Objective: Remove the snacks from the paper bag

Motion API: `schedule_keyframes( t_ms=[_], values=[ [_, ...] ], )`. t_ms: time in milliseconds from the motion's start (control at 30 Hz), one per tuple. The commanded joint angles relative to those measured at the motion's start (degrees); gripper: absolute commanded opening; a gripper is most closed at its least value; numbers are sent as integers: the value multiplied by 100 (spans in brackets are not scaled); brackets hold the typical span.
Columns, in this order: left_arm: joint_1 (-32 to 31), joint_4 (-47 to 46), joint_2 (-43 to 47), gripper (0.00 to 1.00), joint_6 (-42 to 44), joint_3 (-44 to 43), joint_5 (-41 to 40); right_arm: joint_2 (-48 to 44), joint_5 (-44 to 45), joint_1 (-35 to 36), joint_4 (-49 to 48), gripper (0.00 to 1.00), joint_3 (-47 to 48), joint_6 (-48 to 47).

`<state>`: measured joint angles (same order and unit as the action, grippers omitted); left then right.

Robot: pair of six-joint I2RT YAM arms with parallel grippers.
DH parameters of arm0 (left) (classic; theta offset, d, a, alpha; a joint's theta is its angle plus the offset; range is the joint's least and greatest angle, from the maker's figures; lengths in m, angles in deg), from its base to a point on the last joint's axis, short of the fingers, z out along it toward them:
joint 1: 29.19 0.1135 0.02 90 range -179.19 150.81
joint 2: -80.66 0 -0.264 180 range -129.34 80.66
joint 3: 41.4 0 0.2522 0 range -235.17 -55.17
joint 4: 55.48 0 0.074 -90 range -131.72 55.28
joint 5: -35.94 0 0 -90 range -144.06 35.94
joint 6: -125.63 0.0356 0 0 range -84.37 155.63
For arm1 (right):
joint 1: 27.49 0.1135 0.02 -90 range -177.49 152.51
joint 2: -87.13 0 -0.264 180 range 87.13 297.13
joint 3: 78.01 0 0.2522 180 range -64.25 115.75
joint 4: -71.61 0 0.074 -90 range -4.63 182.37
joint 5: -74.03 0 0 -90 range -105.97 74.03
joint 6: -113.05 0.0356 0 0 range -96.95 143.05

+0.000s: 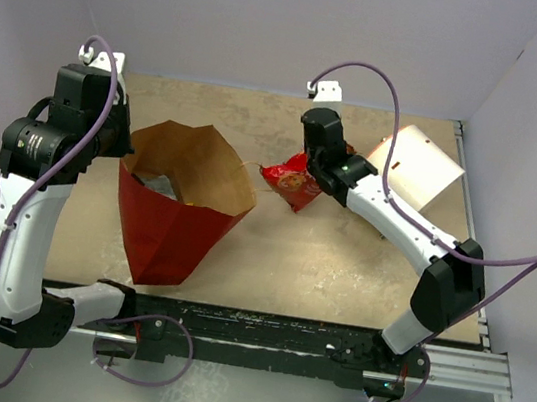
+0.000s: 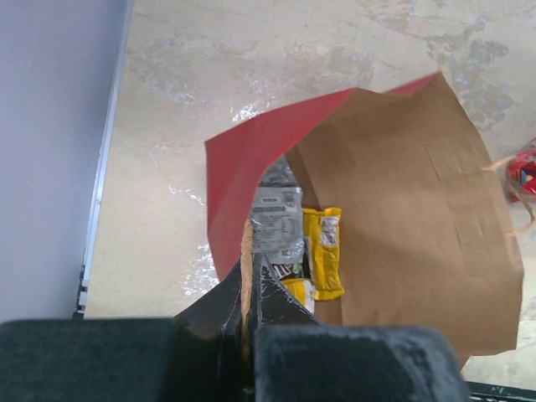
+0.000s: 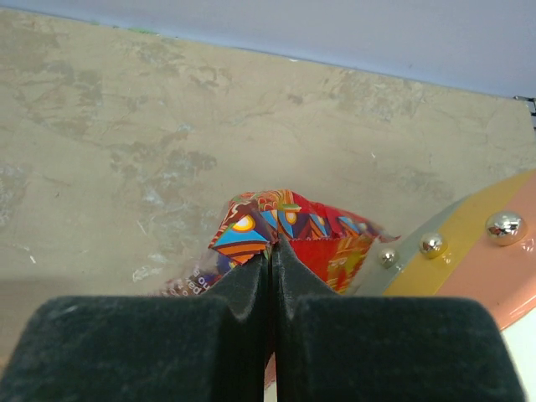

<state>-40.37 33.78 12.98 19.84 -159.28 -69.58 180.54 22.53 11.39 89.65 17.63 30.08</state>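
The red paper carrier bag point(image 1: 179, 223), brown inside, stood open at the left of the pale surface point(image 1: 340, 262). One snack was out: the crinkly red cookie bag point(image 1: 291, 182) hung just right of it, pinched in my closed right tool point(image 3: 272, 251). A silver foil pack point(image 2: 278, 219) and a yellow-ended packet point(image 2: 323, 251) lay inside, not yet taken. My left tool point(image 2: 249, 280) was clamped on the carrier's left rim. I couldn't tell whether more lay deeper, because the tool's own fingers hid the bottom.
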Motion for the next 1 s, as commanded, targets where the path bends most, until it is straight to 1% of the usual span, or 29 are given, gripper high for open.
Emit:
schedule_keyframes(
  t_ms=[0, 100, 167, 233, 300, 333, 400, 467, 533, 567, 633, 767, 833, 967],
  values=[
    [-164, -539, 150, 0, 327, -65, -440, -265, 367, -62, -638, 0, 341, -107],
    [-248, -585, 146, 0, 445, -102, -663, 145, 349, -98, -760, 0, 531, -262],
    [-266, -566, 133, 0, 497, -111, -786, 649, 270, -160, -808, 0, 900, -245],
    [-268, -533, 130, 0, 509, -119, -832, 1330, 299, -175, -922, 0, 1431, -271],
    [-271, -470, 126, 0, 507, -142, -830, 2175, 306, -173, -793, 4, 2394, -195],
    [-266, -442, 125, 0, 507, -164, -829, 2568, 235, -177, -737, 9, 2834, -125],
    [-270, -387, 136, 0, 458, -190, -839, 3347, 48, -180, -608, 28, 3699, -45],
    [-262, -320, 129, 0, 360, -225, -770, 3997, -316, -184, -214, 43, 4642, 105],
    [-261, -253, 93, 0, 271, -277, -623, 4386, -572, -179, 274, 50, 5520, 286],
    [-262, -222, 77, 0, 218, -290, -544, 4415, -775, -183, 404, 52, 5711, 382],
    [-257, -208, 80, 0, 126, -286, -388, 4153, -1076, -185, 403, 56, 5577, 467],
    [-260, -287, 150, 0, 63, -227, -198, 3237, -1316, -185, 442, 57, 4615, 724],
    [-262, -376, 213, 0, 48, -118, -274, 2798, -1570, -182, 627, 57, 4170, 904],
    [-261, -460, 234, 0, 1, 18, -457, 2068, -2447, -171, 1187, 58, 3470, 1258]
  ],
)
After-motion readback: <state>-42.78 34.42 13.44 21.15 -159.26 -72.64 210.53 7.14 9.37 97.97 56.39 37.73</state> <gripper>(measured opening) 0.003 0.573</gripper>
